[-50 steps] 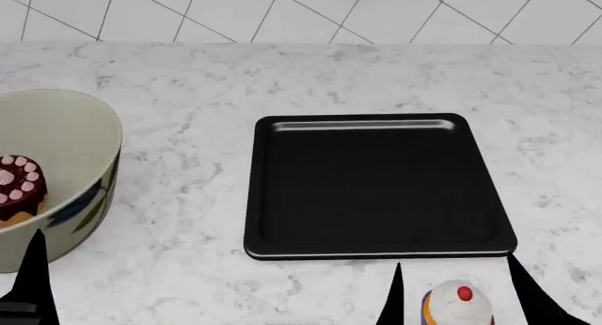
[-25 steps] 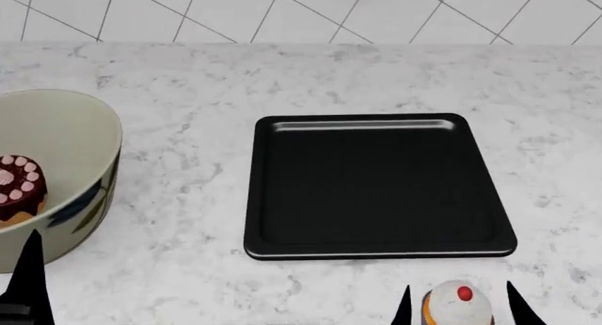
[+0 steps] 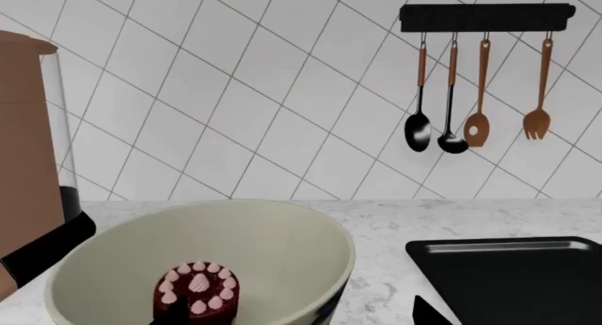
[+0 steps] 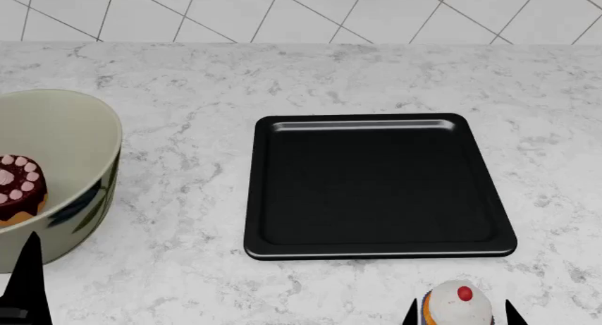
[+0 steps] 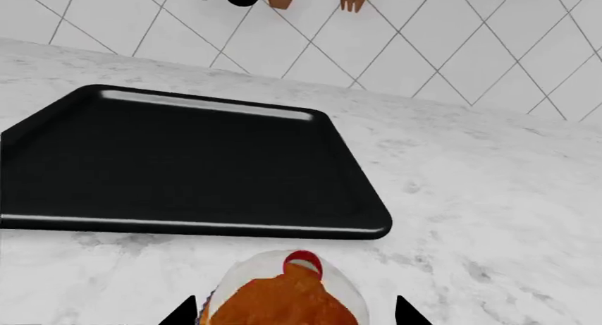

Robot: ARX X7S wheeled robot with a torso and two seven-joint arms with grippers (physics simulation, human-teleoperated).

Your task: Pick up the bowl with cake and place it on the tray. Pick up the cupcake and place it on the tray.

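Your right gripper (image 4: pixel 461 316) sits at the bottom right of the head view, its two dark fingertips parted on either side of the cupcake (image 4: pixel 457 304), not visibly touching it. The right wrist view confirms this: the cupcake (image 5: pixel 285 297) lies between the two tips, which stand clear of its sides. It rests on the marble counter (image 4: pixel 188 268), just below the tray (image 4: pixel 376 187), which holds nothing.

Before you close, make sure the tips sit low enough to catch the wrapper rather than the frosting dome; their depth cannot be confirmed from here. Close gently, since the frosting would likely deform.

Your left gripper (image 4: pixel 24 290) shows only one dark tip at lower left, beside the bowl (image 4: pixel 80 138) holding the cake (image 4: pixel 19 187); its state cannot be told.
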